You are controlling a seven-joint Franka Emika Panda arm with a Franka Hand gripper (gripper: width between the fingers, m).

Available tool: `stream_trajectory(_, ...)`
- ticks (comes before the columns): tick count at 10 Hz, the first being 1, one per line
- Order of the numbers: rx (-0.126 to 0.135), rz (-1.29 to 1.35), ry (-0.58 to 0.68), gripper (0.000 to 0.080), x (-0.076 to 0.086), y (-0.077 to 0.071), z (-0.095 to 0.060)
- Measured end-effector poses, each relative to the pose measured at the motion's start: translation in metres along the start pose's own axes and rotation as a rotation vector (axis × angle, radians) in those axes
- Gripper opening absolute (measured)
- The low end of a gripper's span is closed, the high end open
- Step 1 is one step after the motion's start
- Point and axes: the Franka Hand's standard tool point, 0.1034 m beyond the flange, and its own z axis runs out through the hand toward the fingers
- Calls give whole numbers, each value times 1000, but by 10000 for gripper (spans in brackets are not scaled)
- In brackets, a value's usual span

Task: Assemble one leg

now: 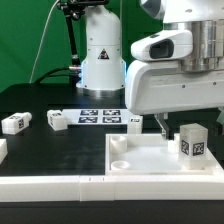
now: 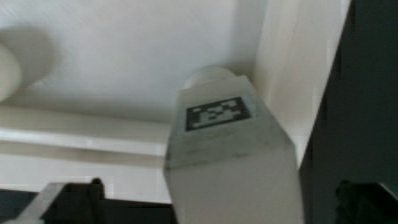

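A small white leg [image 1: 192,143] with a black-and-white tag stands upright on the large white tray [image 1: 140,158], near its far right part. My gripper [image 1: 186,122] hangs just above it, with one finger [image 1: 160,122] showing on the exterior view's left of the leg. In the wrist view the leg [image 2: 217,115] runs between my two dark fingers [image 2: 71,200], with a gap on each side. The gripper [image 2: 217,198] is open and holds nothing. Two more legs [image 1: 13,123] [image 1: 57,120] lie on the black table at the exterior view's left.
The marker board [image 1: 100,118] lies behind the tray. Long white bars [image 1: 45,186] lie along the front edge. The tray has round sockets [image 1: 120,160], and its raised rim [image 2: 285,60] runs close beside the leg. The robot base [image 1: 100,55] stands at the back.
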Motion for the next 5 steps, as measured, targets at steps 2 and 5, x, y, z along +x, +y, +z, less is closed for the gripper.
stream_trajectory(2,0,2,0,450,0,0,0)
stream_trajectory(5,1,32,0,290,0,0,0)
